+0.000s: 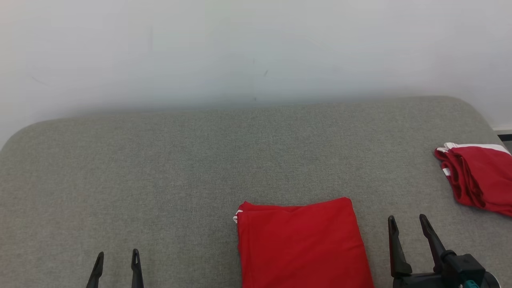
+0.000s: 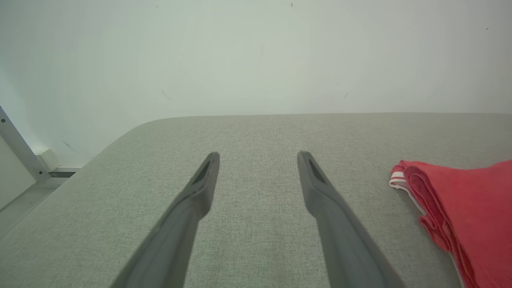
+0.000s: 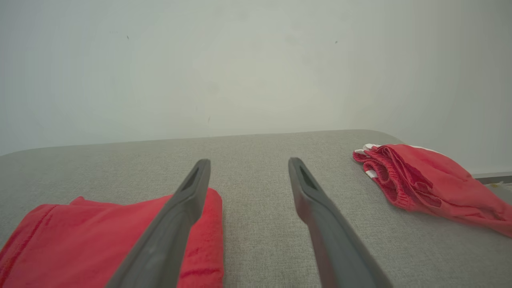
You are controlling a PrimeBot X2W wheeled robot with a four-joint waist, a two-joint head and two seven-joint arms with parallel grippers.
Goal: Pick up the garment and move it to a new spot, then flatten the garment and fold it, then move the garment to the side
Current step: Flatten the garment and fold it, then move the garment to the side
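A folded red garment (image 1: 302, 244) with a sliver of white trim lies flat on the grey padded table (image 1: 160, 168), near the front edge, right of centre. It also lies at the right in the left wrist view, red garment (image 2: 468, 208), and at the lower left in the right wrist view, red garment (image 3: 80, 240). My left gripper (image 1: 119, 258) hovers open well to the left of it, over bare fabric. My right gripper (image 1: 408, 224) stands open just right of the garment, holding nothing; its left finger (image 3: 176, 216) overlaps the garment's edge in the right wrist view.
A second red garment with white stripes (image 1: 476, 176) lies bunched at the table's right edge, second garment (image 3: 428, 184). A white wall (image 1: 256, 48) rises behind the table. A metal frame (image 2: 20, 148) and floor show past the table's left corner.
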